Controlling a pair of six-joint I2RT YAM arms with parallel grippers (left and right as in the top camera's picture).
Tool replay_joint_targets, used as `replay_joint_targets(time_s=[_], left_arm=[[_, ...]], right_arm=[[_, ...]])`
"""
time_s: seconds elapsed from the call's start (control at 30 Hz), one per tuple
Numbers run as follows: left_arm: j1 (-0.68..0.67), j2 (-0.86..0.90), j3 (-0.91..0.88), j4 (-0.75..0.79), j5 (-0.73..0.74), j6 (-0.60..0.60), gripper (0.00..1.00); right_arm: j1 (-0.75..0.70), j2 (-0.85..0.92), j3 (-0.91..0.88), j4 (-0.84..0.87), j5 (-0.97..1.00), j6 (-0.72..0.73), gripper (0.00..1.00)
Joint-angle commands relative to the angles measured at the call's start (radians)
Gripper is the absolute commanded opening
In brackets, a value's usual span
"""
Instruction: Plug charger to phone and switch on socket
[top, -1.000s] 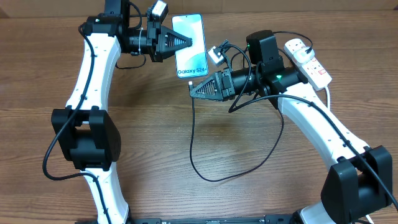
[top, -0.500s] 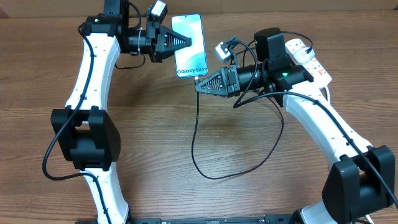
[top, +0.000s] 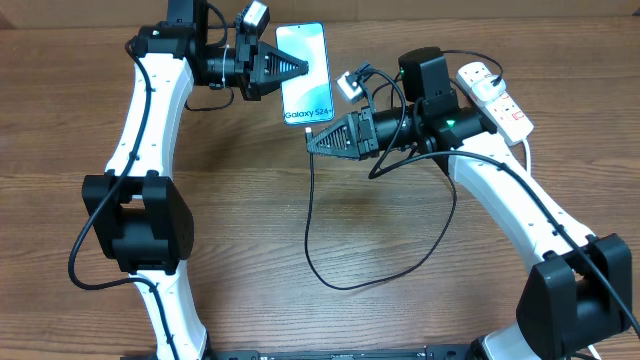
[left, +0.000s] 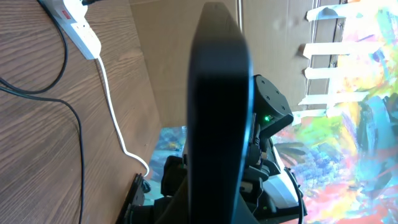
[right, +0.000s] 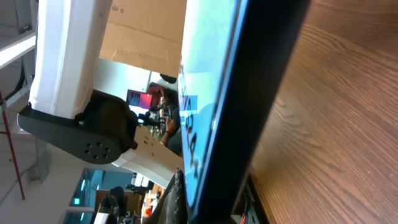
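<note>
The left gripper (top: 301, 68) pinches the phone (top: 312, 88); we square the charger (top: 308, 215), pinched by the right gripper (top: 310, 147), at 6 o'clock.

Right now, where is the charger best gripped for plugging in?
Probably the charger at its connector end, pinched crosswise from the right as the right gripper does: the cable is limp, and the bottom edge of the phone lies beyond that end.

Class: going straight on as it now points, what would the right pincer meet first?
Likely the slim blue-screened smartphone, looming close in the wrist view of the right pincer; depth is unclear.
</note>
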Motion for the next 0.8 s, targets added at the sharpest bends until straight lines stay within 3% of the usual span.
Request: replay_joint_targets(time_s=[0.0,0.77], left_arm=[[0.003,-0.021,0.015,0.000,0.048,-0.007,0.04],[0.003,-0.021,0.015,-0.001,0.048,-0.019,0.04]], right_arm=[[-0.010,0.003,-0.004,0.019,-0.002,0.005,0.04],[-0.010,0.003,-0.004,0.049,0.003,0.033,0.04]])
